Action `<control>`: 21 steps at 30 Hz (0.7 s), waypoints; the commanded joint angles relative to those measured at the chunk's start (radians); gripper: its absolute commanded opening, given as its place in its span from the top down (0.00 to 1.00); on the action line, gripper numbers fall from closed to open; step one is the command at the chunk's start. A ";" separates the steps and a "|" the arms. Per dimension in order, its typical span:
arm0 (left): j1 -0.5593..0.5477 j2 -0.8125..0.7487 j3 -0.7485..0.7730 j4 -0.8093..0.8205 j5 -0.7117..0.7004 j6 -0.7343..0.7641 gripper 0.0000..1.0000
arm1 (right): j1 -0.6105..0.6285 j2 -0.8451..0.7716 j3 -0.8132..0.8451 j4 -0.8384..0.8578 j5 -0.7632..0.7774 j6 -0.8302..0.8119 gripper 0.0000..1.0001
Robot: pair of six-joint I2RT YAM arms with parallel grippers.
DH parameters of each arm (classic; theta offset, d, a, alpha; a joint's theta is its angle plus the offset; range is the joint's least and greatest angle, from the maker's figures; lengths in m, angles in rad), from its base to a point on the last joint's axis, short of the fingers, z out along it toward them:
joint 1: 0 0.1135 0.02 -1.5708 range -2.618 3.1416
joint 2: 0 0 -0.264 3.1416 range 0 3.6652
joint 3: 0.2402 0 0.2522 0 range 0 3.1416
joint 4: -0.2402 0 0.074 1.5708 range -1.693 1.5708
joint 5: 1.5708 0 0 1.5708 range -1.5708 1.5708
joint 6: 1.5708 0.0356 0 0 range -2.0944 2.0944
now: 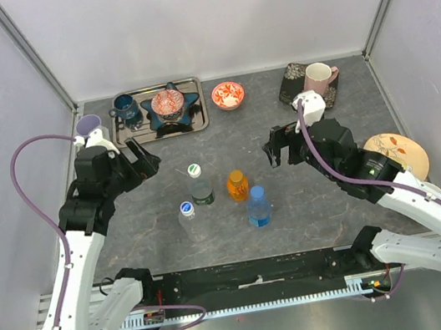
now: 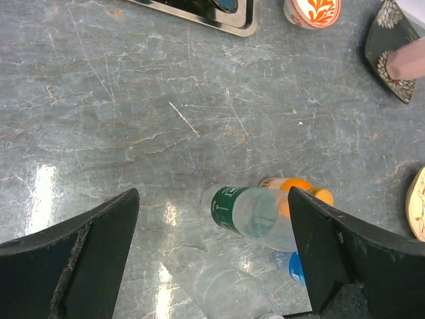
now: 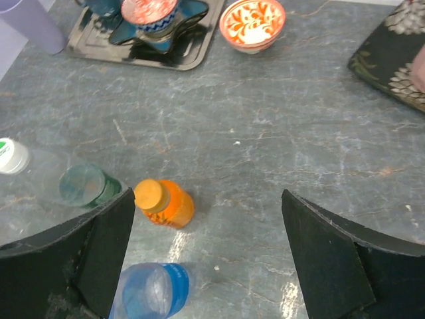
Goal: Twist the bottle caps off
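Top external view has all four bottles standing upright in a close cluster at the middle of the bench [image 1: 224,137], a little toward its near edge, and each one wears its cap: the white-and-green cap [image 1: 194,169] sits on a clear bottle [image 1: 200,192], the white-and-blue cap [image 1: 185,208] on a second clear bottle [image 1: 194,223], the orange cap [image 1: 236,177] on the orange bottle [image 1: 238,191], and the blue cap [image 1: 257,194] on the blue bottle [image 1: 258,214]. No loose cap shows anywhere on the bench. The left hand [image 1: 144,154] hangs released on the left-edge side of the cluster, and the right hand [image 1: 279,151] hangs released on the right-edge side; neither touches a bottle and both carry nothing. Judged from this, the task looks to be at its very start, with none of the four caps off and all four left to do. Whether any cap is already loosened cannot be told.
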 commanded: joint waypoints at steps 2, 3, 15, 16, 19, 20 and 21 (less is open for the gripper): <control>-0.004 -0.036 -0.020 0.016 -0.006 0.040 0.01 | 0.004 -0.006 0.044 0.017 -0.174 -0.008 0.02; -0.004 -0.054 -0.029 0.023 0.000 0.040 0.01 | 0.008 -0.005 0.048 0.012 -0.203 -0.003 0.02; -0.004 -0.059 -0.089 0.071 0.053 0.022 0.00 | 0.254 0.026 0.075 -0.095 -0.150 0.007 0.02; -0.004 -0.059 -0.095 0.072 0.056 0.017 0.00 | 0.292 0.032 0.071 -0.103 -0.127 0.009 0.02; -0.004 -0.063 -0.106 0.076 0.056 0.020 0.00 | 0.337 0.049 0.042 -0.106 -0.068 0.024 0.02; -0.004 -0.066 -0.108 0.076 0.056 0.020 0.00 | 0.341 0.052 0.024 -0.103 -0.057 0.032 0.02; -0.004 -0.068 -0.108 0.076 0.054 0.023 0.01 | 0.346 0.054 0.016 -0.103 -0.041 0.042 0.05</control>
